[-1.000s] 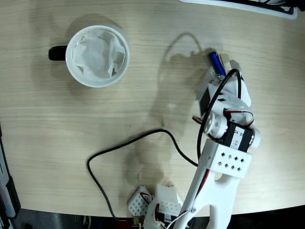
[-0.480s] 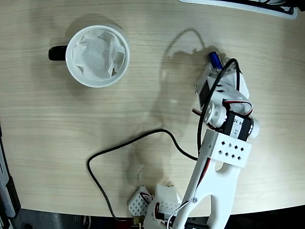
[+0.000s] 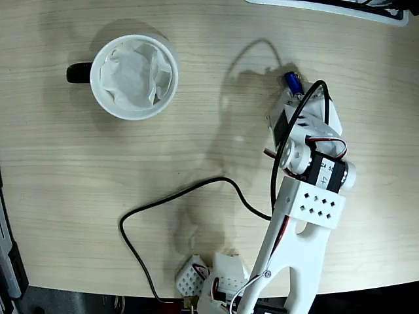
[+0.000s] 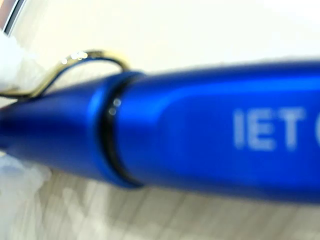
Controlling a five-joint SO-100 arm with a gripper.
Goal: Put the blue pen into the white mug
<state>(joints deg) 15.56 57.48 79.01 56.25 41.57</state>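
The white mug (image 3: 134,76) stands at the upper left of the fixed view, its black handle (image 3: 78,72) pointing left and crumpled tissue inside. Far to its right, only the end of the blue pen (image 3: 292,80) sticks out from under my white arm. My gripper (image 3: 299,93) is lowered right over the pen, and the arm's body hides the jaws there. The wrist view is filled by the glossy blue pen (image 4: 200,145), blurred, with its gold clip (image 4: 85,60) at the upper left. White finger parts (image 4: 7,56) show above and below it at the left edge.
A black cable (image 3: 190,196) loops over the wooden table (image 3: 78,183) between the mug and the arm's base (image 3: 222,281). A white and dark edge (image 3: 340,8) runs along the top right. The table's front edge lies along the bottom.
The wrist has come down further over the pen, so less of the blue barrel shows than a second ago. The mug and cable have not moved.
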